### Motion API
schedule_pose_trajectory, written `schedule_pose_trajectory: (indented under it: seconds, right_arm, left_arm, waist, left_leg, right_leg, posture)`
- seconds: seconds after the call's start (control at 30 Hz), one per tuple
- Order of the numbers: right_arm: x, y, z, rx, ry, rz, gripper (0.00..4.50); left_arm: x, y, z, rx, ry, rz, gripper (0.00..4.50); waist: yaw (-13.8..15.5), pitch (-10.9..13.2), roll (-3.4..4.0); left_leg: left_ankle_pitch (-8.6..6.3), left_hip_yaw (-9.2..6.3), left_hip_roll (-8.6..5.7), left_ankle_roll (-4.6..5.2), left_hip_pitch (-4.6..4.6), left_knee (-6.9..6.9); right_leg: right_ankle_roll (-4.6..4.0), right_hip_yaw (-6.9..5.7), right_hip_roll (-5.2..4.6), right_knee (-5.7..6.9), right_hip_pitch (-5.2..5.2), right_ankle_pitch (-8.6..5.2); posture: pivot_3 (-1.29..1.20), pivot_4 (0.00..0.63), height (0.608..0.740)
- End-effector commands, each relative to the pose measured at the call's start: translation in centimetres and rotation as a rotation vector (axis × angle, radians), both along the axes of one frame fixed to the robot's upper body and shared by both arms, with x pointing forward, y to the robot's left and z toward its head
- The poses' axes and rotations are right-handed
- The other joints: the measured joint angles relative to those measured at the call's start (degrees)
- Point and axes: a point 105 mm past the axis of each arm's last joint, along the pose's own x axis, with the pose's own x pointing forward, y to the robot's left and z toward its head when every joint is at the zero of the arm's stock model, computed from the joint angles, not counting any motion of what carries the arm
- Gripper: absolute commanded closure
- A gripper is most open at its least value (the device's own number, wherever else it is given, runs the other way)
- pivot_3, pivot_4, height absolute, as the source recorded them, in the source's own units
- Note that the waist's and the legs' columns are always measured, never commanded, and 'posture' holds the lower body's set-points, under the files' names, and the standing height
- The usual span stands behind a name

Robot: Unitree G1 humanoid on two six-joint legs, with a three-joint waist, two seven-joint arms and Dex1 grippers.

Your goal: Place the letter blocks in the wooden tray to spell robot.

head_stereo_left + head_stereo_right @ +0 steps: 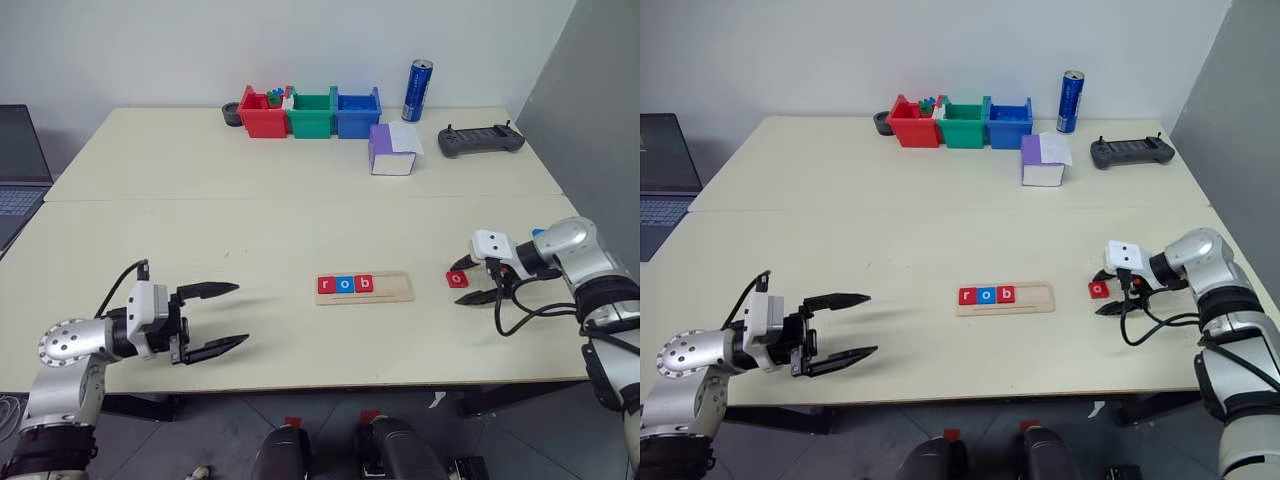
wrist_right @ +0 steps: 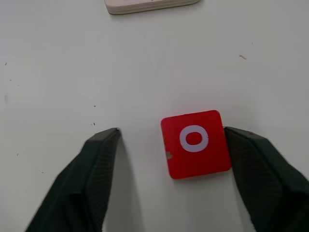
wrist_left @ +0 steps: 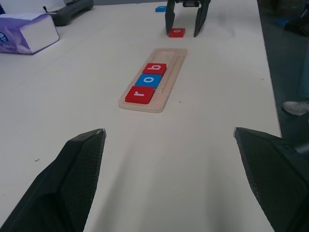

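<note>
Head views: wooden tray (image 1: 364,288) at frame centre holds tiles reading "r", "o", "b" (image 1: 345,284); red "o" tile (image 1: 457,279) lies right of it between the right gripper's (image 1: 470,281) fingers.

Left wrist view: left gripper (image 3: 169,174) is wide open, empty.

Right wrist view: jaws straddle the tile, one finger touching, not clamped. Tile appears light, rigid; grip opposite edges.
</note>
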Motion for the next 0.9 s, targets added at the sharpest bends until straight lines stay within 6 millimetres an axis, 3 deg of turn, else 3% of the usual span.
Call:
schedule_pose_trajectory:
  seconds: [0.03, 0.1, 0.2, 0.33, 0.43, 0.5, 0.57, 0.67, 0.9]
  right_arm:
    - [0.1, -0.3, 0.1, -0.028, 0.005, 0.003, 2.32]
    - [0.0, -0.5, -0.1, -0.043, 0.008, -0.001, 3.0]
    - [0.0, -0.7, -0.2, -0.069, 0.002, 0.011, 3.05]
    - [0.4, 0.9, 1.5, -0.038, -0.04, 0.071, 3.05]
    - [1.0, 4.6, 3.8, 0.043, -0.086, 0.122, 3.05]
    - [0.3, 7.7, 4.9, 0.111, -0.095, 0.19, 3.05]
    - [-0.5, 10.7, 4.3, 0.14, -0.118, 0.245, 3.05]
    - [-0.2, 13.2, 3.4, 0.161, -0.169, 0.202, 3.05]
    - [0.6, 12.9, 2.6, 0.112, -0.17, 0.132, 3.05]
  left_arm:
    - [-0.1, 0.3, 1.0, 0.016, -0.036, 0.003, 0.0]
    - [-0.1, 0.3, 1.0, 0.018, -0.034, 0.005, 0.0]
    - [-0.2, 0.4, 0.9, 0.02, -0.033, 0.007, 0.0]
    - [-0.2, 0.5, 0.9, 0.023, -0.031, 0.008, 0.0]
    - [-0.1, 0.5, 0.9, 0.024, -0.03, 0.007, 0.0]
    - [-0.1, 0.4, 0.8, 0.023, -0.029, 0.007, 0.0]
    - [-0.1, 0.2, 0.7, 0.02, -0.03, 0.007, 0.0]
    - [-0.2, 0.1, 0.6, 0.017, -0.031, 0.01, 0.0]
    - [-0.6, 0.4, 0.3, 0.02, -0.025, 0.025, 0.0]
  waist:
    - [0.0, 0.0, 0.0]
    - [0.0, 0.0, 0.0]
    - [0.01, -0.01, 0.0]
    - [0.03, -0.01, 0.0]
    - [-0.42, 0.01, 0.03]
    - [-0.57, 0.0, 0.03]
    - [-0.32, -0.01, 0.03]
    - [0.01, -0.01, 0.04]
    - [0.74, -0.02, 0.01]
  left_leg:
    - [0.0, 0.0, 0.0, 0.0, 0.01, 0.0]
    - [0.0, 0.0, 0.0, 0.0, 0.02, 0.01]
    - [0.0, 0.0, 0.0, 0.0, 0.03, 0.01]
    - [0.0, 0.0, 0.0, 0.0, 0.03, 0.03]
    - [0.0, 0.01, 0.01, 0.0, 0.03, 0.01]
    - [0.0, 0.03, 0.08, 0.0, 0.05, 0.0]
    - [0.01, -0.04, 0.11, -0.01, 0.06, -0.04]
    - [0.0, -0.11, 0.1, -0.02, 0.02, -0.04]
    - [-0.01, -0.04, -0.12, 0.0, -0.09, 0.07]
  right_leg:
    - [0.0, 0.01, 0.0, 0.0, 0.0, 0.0]
    - [0.0, 0.0, 0.0, 0.0, 0.02, 0.0]
    - [0.0, 0.0, -0.01, 0.0, 0.04, 0.0]
    - [0.0, 0.0, -0.02, 0.0, 0.05, 0.0]
    - [0.0, 0.01, -0.01, 0.04, 0.01, 0.0]
    - [-0.01, 0.0, 0.01, 0.09, -0.02, 0.0]
    - [-0.01, -0.07, 0.04, 0.12, -0.03, 0.0]
    - [-0.02, -0.14, 0.03, 0.1, -0.01, -0.01]
    - [-0.02, -0.08, -0.19, -0.02, 0.0, -0.01]
  posture:
    - [0.0, 0.15, 0.74]
    - [0.0, 0.15, 0.74]
    - [0.0, 0.15, 0.74]
    - [0.0, 0.15, 0.74]
    - [0.0, 0.15, 0.74]
    - [0.0, 0.15, 0.74]
    - [0.0, 0.15, 0.74]
    - [0.0, 0.15, 0.74]
    - [0.0, 0.15, 0.74]
